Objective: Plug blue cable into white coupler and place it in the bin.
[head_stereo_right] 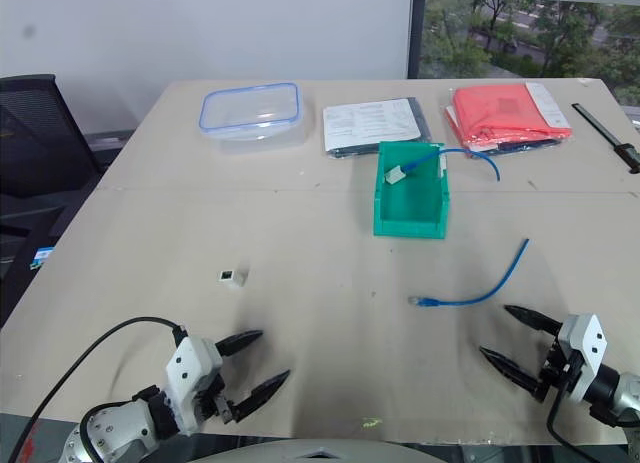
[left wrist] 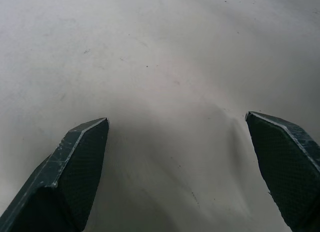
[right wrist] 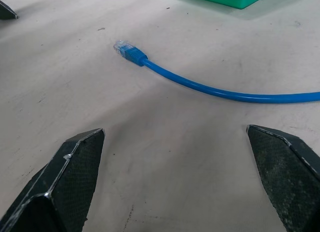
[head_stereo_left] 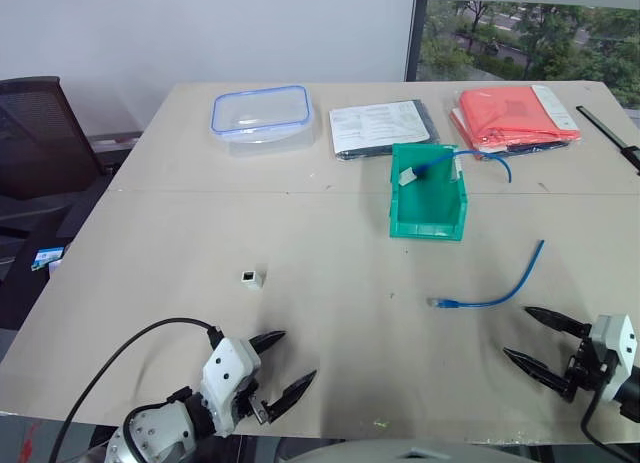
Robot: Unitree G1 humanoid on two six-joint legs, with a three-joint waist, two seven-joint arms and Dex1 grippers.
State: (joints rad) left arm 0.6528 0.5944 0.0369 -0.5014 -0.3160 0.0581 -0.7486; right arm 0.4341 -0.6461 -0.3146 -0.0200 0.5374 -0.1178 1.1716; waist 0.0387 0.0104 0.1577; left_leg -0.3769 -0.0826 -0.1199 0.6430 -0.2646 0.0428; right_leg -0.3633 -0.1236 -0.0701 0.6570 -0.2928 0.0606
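Care with aim matters: right gripper [head_stereo_left: 541, 341], fingers apart, should close just behind the blue cable [head_stereo_left: 497, 292]'s plug, while left gripper [head_stereo_left: 287, 365], fingers also apart, takes the white coupler [head_stereo_left: 250, 278].

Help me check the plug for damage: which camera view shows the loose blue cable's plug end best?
The right wrist view: the blue cable lies close ahead of the open right tool, its clear plug plainly visible. Both eye views show the whole cable on the table, the plug tiny. The left wrist view looks at bare tabletop.
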